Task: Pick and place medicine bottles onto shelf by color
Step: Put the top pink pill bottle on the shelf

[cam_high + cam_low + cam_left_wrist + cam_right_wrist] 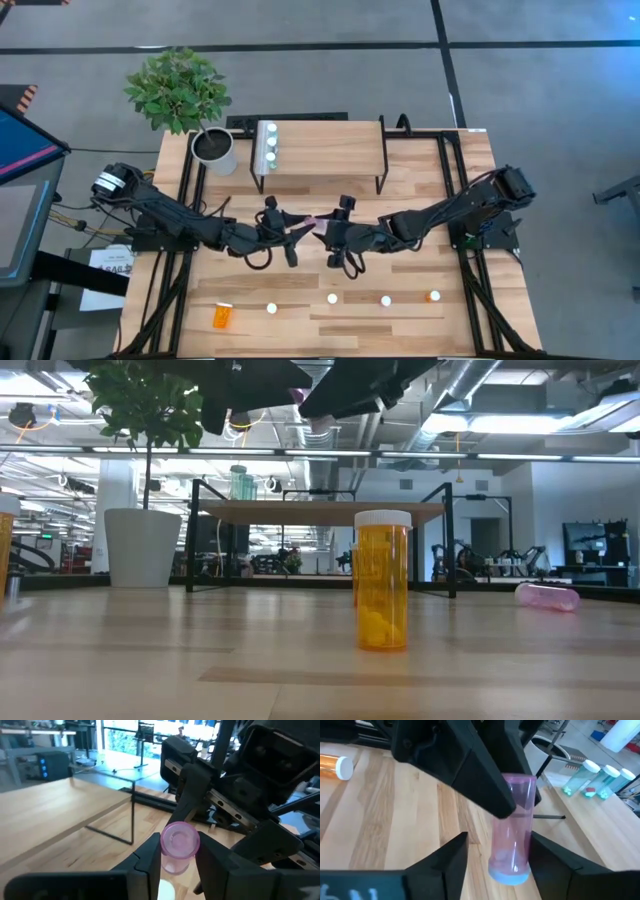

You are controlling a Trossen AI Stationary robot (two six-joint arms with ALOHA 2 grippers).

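High view: left tool and right tool meet at frame centre, just below the shelf, a pale wood board on thin black legs. Between them, 1 pink bottle. 3 teal bottles stand at the shelf's left end; a large orange bottle lies lower left on the surface

Low view: 1 upright orange bottle, translucent plastic, white cap, at centre; 1 pink bottle lying at right; white plant pot at left

Left wrist view: left tool closed narrowly on the pink bottle, fingers either side of the body

Right wrist view: right tool fingers spread wider than the pink bottle, not pressing it; the bottle hangs over the surface, held from the side

Handling, judged: light, rigid, smooth cylinder, likely slippery; grip mid-body across the round
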